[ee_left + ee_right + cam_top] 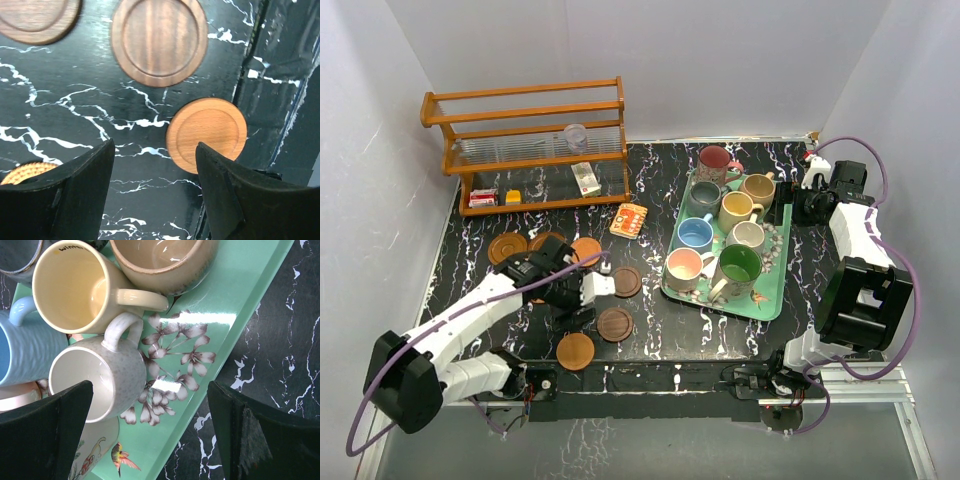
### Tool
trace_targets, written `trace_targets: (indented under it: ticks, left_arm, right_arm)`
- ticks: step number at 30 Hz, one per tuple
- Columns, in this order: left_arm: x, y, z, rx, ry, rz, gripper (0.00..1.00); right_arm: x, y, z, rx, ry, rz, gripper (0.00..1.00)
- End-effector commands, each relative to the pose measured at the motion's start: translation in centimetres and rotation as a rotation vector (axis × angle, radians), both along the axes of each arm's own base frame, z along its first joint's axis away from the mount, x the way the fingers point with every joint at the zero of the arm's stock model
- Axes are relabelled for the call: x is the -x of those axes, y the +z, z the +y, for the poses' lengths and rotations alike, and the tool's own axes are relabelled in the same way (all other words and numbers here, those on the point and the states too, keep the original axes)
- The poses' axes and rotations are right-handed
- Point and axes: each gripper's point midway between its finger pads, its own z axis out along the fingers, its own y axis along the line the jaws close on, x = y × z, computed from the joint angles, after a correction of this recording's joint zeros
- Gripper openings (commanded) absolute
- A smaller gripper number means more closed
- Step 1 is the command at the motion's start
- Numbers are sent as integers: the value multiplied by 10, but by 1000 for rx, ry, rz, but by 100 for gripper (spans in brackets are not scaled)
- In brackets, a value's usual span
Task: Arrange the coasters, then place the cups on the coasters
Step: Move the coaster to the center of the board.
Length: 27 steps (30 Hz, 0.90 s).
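Note:
Several round wooden coasters lie on the black marble table: three at the left [507,247], [542,241], [586,249], a dark one [626,281], a dark brown one [615,324] and a light orange one [575,351]. My left gripper [603,287] hovers over them, open and empty. Its wrist view shows the dark brown coaster [159,41], the orange coaster [206,134] and a woven coaster [27,172]. The cups stand on the green tray [770,290]: maroon [715,160], grey [705,193], tan [757,188], yellow [735,209], blue [695,234], off-white [748,236], pink [684,266], green [736,266]. My right gripper [807,205] is open beside the off-white cup [97,375].
A wooden rack [525,140] at the back left holds a clear plastic cup [576,136] and small boxes. A square orange patterned card [629,220] lies beside the tray. White walls close in on both sides. The table's near edge [280,100] runs just in front of the orange coaster.

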Motion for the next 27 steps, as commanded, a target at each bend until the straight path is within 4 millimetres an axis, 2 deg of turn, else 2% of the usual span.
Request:
trace_targets:
  ticks: [1, 10, 17, 23, 27]
  left_arm:
    - [21, -16, 6, -61, -106, 9, 63]
    - [13, -53, 7, -169, -149, -55, 61]
    - [3, -67, 8, -206, -122, -90, 60]
    - [-21, -69, 11, -255, -19, -165, 60]
    - [-44, -68, 14, -265, 77, -203, 58]
  right_arm:
    - [-9, 16, -8, 39, -1, -66, 98]
    - [-9, 15, -9, 41, -3, -61, 98]
    - [-9, 19, -3, 13, 18, -70, 98]
    - [-8, 32, 1, 6, 33, -103, 98]
    - [-6, 43, 6, 1, 50, -139, 98]
